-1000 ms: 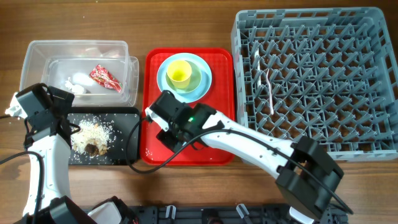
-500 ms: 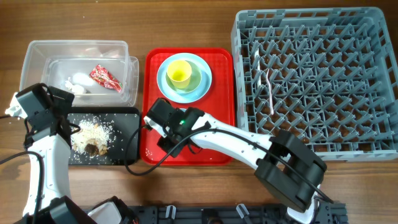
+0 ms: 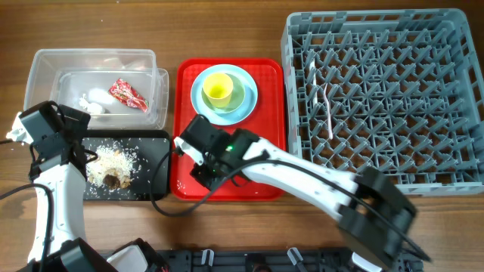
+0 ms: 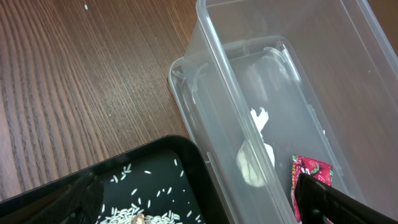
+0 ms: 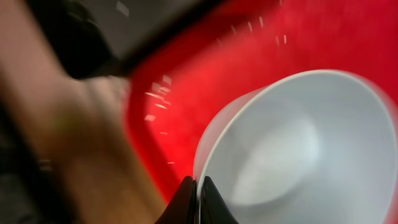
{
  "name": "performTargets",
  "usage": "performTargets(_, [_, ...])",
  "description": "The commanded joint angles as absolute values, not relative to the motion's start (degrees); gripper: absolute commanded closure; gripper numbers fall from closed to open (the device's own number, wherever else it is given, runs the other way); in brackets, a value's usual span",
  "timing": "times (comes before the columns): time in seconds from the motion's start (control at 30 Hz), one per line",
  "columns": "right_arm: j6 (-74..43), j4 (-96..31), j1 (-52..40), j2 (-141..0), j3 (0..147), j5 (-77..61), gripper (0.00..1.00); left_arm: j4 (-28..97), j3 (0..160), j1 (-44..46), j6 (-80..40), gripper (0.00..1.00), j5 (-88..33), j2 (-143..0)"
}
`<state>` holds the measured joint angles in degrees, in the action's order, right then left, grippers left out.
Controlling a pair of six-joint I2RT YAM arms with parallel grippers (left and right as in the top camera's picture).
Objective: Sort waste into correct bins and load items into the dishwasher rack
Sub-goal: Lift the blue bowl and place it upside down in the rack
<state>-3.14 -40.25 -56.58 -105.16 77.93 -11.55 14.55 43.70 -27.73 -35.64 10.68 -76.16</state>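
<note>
Only the wrapper (image 4: pixel 313 169) bears print — unreadable; right jaws pinch the bowl (image 5: pixel 292 143).

One grey rack (image 3: pixel 408 113) is standing at the right, holding two white utensils (image 3: pixel 326 109). One red serving tray (image 3: pixel 265 170) is sitting mid-scene, with one plate (image 3: pixel 227 119), one yellow cup (image 3: pixel 217 89), one pale green bowl (image 3: pixel 240 97) and one small pale bowl (image 5: pixel 298 149). At the left, one clear tub (image 3: pixel 45 68), one black tray (image 3: pixel 151 151), one red wrapper (image 3: pixel 127 94) and one paper wad (image 3: pixel 97 97) are lying.

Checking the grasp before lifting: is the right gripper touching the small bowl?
Touching. The right wrist view, though blurred, shows the small bowl with its rim pinched in the right gripper.
</note>
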Motion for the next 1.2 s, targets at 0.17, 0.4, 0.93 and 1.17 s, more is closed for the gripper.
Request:
performTargets(0.17, [-7.9, -39.4, -48.2, -84.1, 80.1, -18.3, 0.96, 14.4, 44.4, -28.0, -34.7, 0.00, 11.0, -75.5])
performTargets(0.4, [-7.4, -35.9, -23.9, -77.4, 80.1, -39.4, 0.96, 14.4, 44.4, -28.0, -34.8, 0.00, 11.0, -75.5])
performTargets(0.93, [-29.8, 12.2, 11.0, -105.3, 80.0, -88.9, 0.96, 14.4, 44.4, -28.0, -34.8, 0.00, 11.0, -75.5])
performTargets(1.17, [-45.5, 34.2, 12.3, -118.6, 80.0, -89.5, 0.96, 14.4, 44.4, -28.0, -34.8, 0.00, 11.0, -75.5])
